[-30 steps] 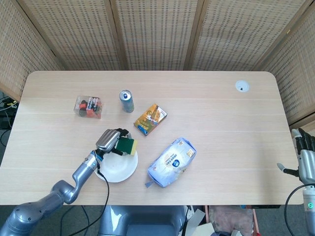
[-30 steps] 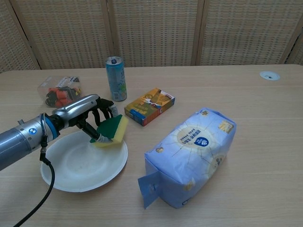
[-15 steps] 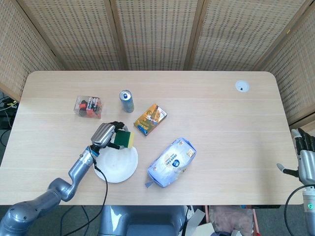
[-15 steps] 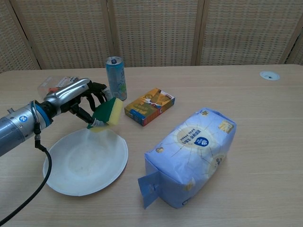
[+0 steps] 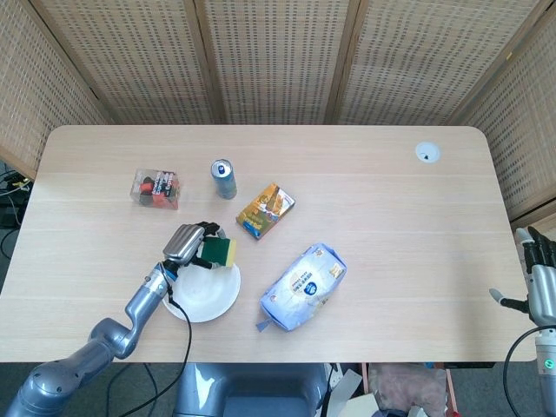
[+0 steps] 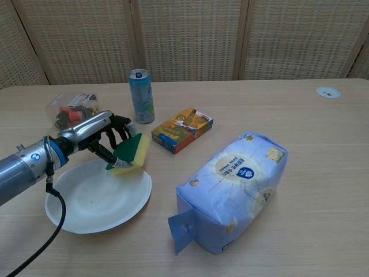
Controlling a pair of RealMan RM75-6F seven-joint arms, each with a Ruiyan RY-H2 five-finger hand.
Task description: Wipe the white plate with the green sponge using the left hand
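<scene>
While the left hand (image 6: pixel 97 136) held the green sponge (image 6: pixel 128 154) pinched in its fingers (image 6: pixel 118 128), the sponge sat tilted at the far rim of the white plate (image 6: pixel 86 202), its lower edge touching or just above the plate; which of the two could not be told. The plate's bowl lay below and nearward of the fingertips, with the can (image 6: pixel 141 96) and the orange box (image 6: pixel 182 128) beyond them and the blue bag (image 6: pixel 230 187) off to the side. To wipe well, the sponge probably needed laying flatter, so a broad face met the plate, then drawing inward across the bowl with light, even pressure, since a hard push at the rim could tip or slide the plate. The right hand (image 5: pixel 539 278) hung off the table's edge, its fingers seemingly extended and holding nothing.
</scene>
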